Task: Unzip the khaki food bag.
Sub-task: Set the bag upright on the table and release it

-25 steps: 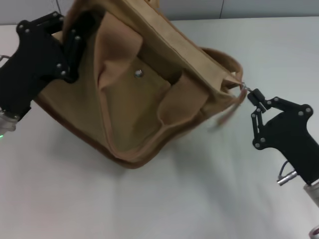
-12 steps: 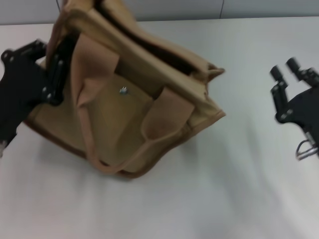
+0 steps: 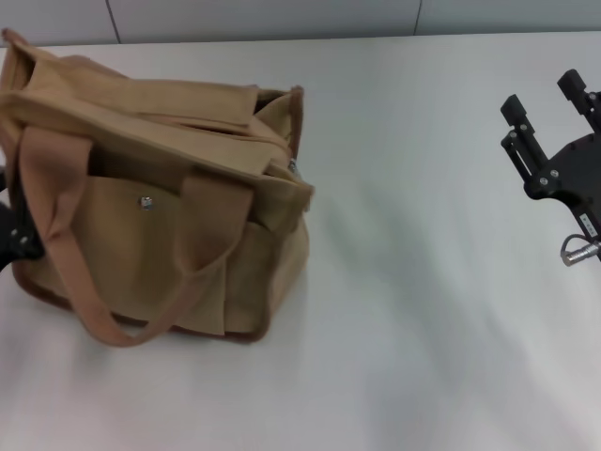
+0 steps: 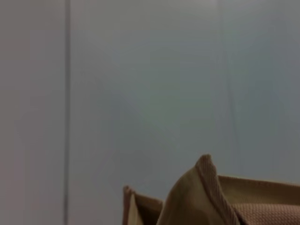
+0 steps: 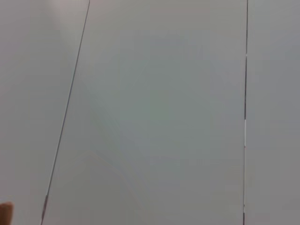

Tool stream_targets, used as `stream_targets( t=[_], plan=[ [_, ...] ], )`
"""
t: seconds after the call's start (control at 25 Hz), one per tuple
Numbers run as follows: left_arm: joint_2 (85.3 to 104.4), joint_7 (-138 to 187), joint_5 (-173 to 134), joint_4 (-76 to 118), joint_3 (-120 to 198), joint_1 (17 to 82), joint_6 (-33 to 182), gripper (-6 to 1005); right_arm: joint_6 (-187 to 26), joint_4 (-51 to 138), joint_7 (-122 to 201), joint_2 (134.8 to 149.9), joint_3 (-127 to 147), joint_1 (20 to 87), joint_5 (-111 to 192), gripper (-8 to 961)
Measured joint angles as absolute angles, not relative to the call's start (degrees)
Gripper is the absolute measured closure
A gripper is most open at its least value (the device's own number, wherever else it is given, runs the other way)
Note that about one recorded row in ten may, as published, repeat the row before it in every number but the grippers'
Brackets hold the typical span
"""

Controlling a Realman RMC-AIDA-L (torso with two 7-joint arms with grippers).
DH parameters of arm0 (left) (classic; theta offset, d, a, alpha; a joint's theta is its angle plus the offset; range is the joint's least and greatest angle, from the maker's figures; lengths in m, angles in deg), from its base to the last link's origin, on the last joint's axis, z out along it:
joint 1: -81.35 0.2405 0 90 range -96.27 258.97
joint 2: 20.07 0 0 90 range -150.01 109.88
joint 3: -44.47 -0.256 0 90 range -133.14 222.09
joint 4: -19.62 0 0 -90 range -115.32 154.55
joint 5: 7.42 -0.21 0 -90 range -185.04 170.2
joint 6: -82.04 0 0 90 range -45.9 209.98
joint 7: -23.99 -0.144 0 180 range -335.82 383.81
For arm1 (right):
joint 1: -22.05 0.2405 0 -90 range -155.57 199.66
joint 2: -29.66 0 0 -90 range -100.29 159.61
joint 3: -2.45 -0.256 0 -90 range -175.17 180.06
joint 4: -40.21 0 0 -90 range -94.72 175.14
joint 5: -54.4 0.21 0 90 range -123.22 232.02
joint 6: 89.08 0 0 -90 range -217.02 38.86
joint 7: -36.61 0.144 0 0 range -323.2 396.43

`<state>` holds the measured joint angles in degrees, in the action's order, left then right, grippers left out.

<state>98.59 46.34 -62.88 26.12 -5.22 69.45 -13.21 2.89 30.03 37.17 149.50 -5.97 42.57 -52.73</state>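
The khaki food bag stands upright on the white table at the left. A looped strap handle hangs down the front and a silver snap shows on the pocket. The top seam gapes along its length, and a small metal zipper pull sits at the bag's right end. My right gripper is open and empty, well off to the right of the bag. Only a dark bit of my left gripper shows behind the bag's left end. The left wrist view shows a top corner of the bag.
A pale wall with panel seams runs along the far edge of the table. The right wrist view shows only this wall. Bare table lies between the bag and the right gripper.
The bag has dropped from a tilted, lifted pose to upright and shifted left. The right gripper has let go of the zipper pull, opened and drawn back right. The left gripper has slipped behind the bag.
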Motion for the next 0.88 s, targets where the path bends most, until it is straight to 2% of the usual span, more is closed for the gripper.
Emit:
stream_targets(
  t=[0.04, 0.24, 0.4, 0.64, 0.88],
  plan=[
    [98.60, 46.41, -62.84, 25.23, -4.87, 70.10, -12.09, 917, 2.23, 30.02, 37.20, 149.52, -5.99, 42.99, -52.73, 371],
    [98.96, 46.42, -62.82, 20.91, -4.87, 68.69, -8.50, 917, 1.07, 30.06, 37.24, 149.54, -6.01, 43.60, -52.73, 324],
    [99.06, 46.37, -62.81, 15.27, -4.70, 65.37, -7.36, 917, 0.95, 30.06, 37.26, 149.54, -6.04, 43.75, -52.73, 323],
    [99.10, 46.80, -63.52, 6.45, -0.80, 56.82, -2.53, 917, 0.83, 29.75, 37.30, 149.54, -6.00, 43.84, -52.73, 324],
    [99.11, 48.05, -66.15, 4.32, 5.25, 52.35, -0.28, 921, 0.83, 29.66, 38.15, 149.55, -5.99, 43.86, -52.73, 323]
  ],
)
